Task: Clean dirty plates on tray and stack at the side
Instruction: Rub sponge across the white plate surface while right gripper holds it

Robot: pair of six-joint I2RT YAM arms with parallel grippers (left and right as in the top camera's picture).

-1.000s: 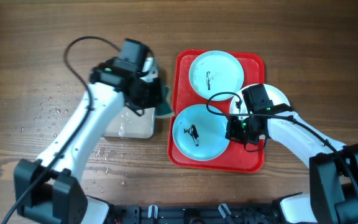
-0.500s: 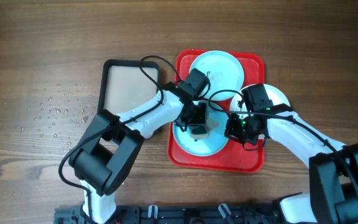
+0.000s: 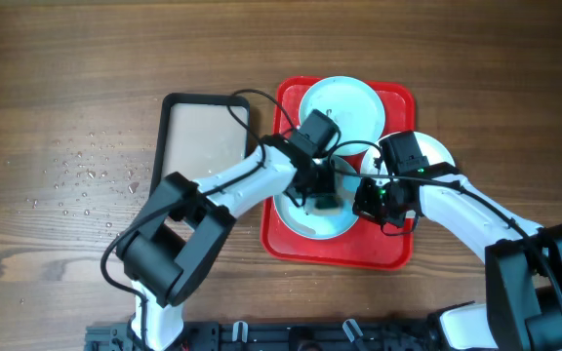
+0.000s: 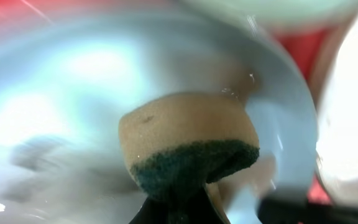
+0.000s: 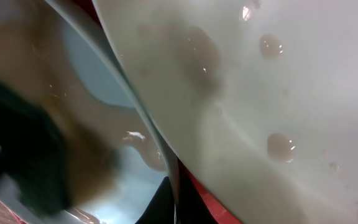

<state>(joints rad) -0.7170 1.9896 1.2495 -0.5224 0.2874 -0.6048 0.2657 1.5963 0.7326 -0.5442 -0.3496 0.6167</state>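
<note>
While left tool (image 3: 322, 201) clamps sponge (image 4: 188, 140) | it shifted rightward on near blue plate (image 3: 299, 223) | right tool (image 3: 372, 203) grip unclear

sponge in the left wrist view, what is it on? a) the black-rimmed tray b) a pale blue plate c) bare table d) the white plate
B: the sponge, held in the left gripper, sits against the wet pale blue plate at the robot's end of the red tray.
</note>
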